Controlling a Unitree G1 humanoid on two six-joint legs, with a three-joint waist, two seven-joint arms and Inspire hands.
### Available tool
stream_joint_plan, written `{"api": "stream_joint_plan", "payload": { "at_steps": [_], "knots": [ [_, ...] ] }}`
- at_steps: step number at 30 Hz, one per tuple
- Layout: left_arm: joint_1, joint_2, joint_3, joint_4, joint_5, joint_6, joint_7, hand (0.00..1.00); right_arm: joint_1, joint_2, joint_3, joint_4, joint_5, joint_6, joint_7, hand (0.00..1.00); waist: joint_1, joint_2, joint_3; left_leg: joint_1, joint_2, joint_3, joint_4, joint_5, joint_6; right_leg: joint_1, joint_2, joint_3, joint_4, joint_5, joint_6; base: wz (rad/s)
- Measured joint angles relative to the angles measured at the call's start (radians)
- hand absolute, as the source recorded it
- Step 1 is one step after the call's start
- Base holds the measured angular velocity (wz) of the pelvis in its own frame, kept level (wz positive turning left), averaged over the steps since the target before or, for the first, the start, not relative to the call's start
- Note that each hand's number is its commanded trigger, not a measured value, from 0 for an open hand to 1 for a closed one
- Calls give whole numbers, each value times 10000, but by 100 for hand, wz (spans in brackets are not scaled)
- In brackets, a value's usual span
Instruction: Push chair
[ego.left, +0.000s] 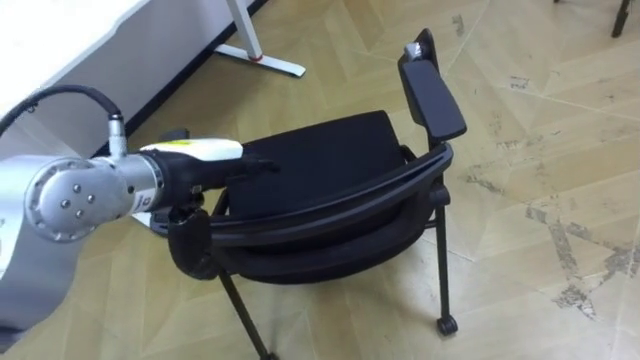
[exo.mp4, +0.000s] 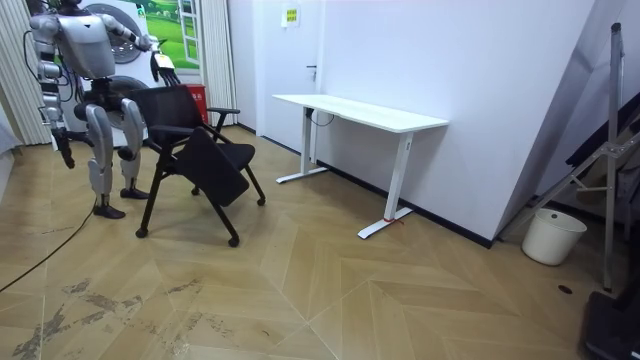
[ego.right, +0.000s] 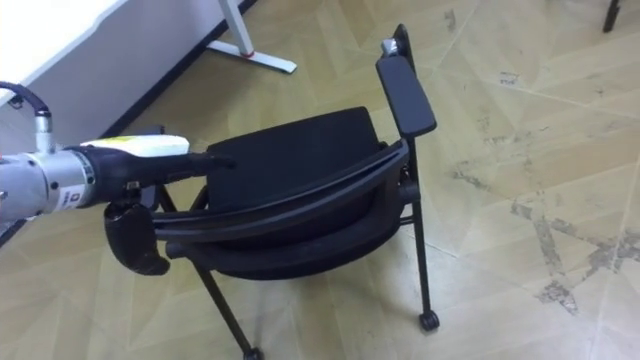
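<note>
One white desk (ego.left: 55, 30) is seen at the upper left of the eye view, its foot (ego.left: 262, 56) set beyond the chair. At the left edge the left robot hand (ego.left: 238, 166) is held out, fingers straight and close together, pinching nothing, above the left armrest (ego.left: 190, 250) and the left end of the backrest (ego.left: 330, 208). Whether contact is made cannot be told.

The black chair (ego.left: 320, 155) is placed mid-frame on the wooden floor (ego.left: 540, 150), its back turned to the robot, with a castor (ego.left: 447, 325) at the lower right. In the room view the right robot hand (exo.mp4: 64, 150) is seen low at the far left, and its state cannot be told.

If pushed from one end only, the chair would likely be swung round rather than rolled straight, and could be driven into the desk foot. Straight fingers could also be slid off the curved rim.
</note>
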Motion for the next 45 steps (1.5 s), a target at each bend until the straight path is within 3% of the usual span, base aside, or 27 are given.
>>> {"api": "stream_joint_plan", "payload": {
  "at_steps": [6,8,9,13,18,20,22,24,27,30,32,39,41,42,43,45],
  "knots": [
    [359,-528,-8,643,1,-13,7,0,-8,5,200,125,-139,54,16,0,-32,-35,25,10,-1,1,-1,0,0,-12,14,63,3,1,-1,-2],
    [601,-670,-7,707,4,-56,6,0,-15,35,204,184,-138,71,34,0,-48,-138,75,13,1,15,1,0,0,-16,20,85,3,1,-1,0],
    [617,-855,-4,966,7,-77,12,0,-15,46,216,192,-132,69,35,0,-45,-189,70,6,1,27,1,0,0,-16,19,70,4,1,-1,0],
    [623,-1124,142,1318,77,-108,187,0,22,113,282,176,129,63,20,0,-24,-360,34,3,3,87,13,0,0,-22,28,127,8,1,0,-2],
    [860,-2100,164,2285,380,-280,1426,0,93,134,466,-209,655,78,-308,0,53,-489,-19,50,3,200,9,0,0,-42,28,217,42,2,2,-6],
    [976,-2269,169,2500,458,-401,1857,0,91,133,470,-263,761,77,-360,0,51,-558,-5,74,14,222,11,1,0,-81,40,213,30,2,1,-2],
    [1004,-2437,176,2594,578,-478,2119,0,82,134,483,-286,761,78,-361,0,95,-628,-45,54,29,255,8,1,0,-114,56,230,16,1,0,-2],
    [1013,-2818,282,3190,829,-737,2638,0,99,159,481,-312,753,79,-418,0,147,-703,-53,66,32,276,-4,1,0,-134,64,266,33,1,0,-3],
    [1012,-3328,576,3879,1368,-761,3213,0,200,350,518,-654,659,117,-430,0,171,-889,-73,115,61,304,-4,1,0,-172,119,466,117,4,-3,-17],
    [1044,-3491,689,4237,1547,-940,3712,0,437,461,594,-1123,690,261,-435,0,196,-1034,-131,137,104,462,-38,0,0,-131,155,510,142,19,-29,-6],
    [1117,-3652,741,4497,1594,-1151,4123,0,593,471,595,-1360,700,319,-545,0,264,-1073,-130,222,112,567,-50,1,0,-55,166,572,145,22,-33,-8],
    [1277,-4321,942,5315,1911,-1762,5732,0,804,524,658,-1752,470,323,-887,0,273,-1080,-149,355,112,601,-36,1,0,-9,185,630,8,51,-5,-1],
    [1284,-4396,948,5458,1912,-1879,6006,7,805,540,658,-1756,466,322,-894,0,283,-1080,-151,355,111,601,-37,1,0,-10,183,630,5,75,6,0],
    [1288,-4437,952,5535,1910,-1948,6157,25,805,547,658,-1760,468,322,-892,0,286,-1080,-151,354,111,603,-36,1,0,-14,183,630,7,92,3,0],
    [1291,-4440,952,5559,1910,-1986,6210,55,805,548,658,-1764,471,322,-889,0,293,-1075,-154,352,112,603,-36,1,0,-20,184,632,7,101,2,0],
    [1321,-4453,951,5588,1906,-2032,6345,74,804,547,658,-1781,472,322,-887,0,299,-1061,-168,349,112,604,-33,2,2,-28,187,645,6,115,2,0]
  ]
}}
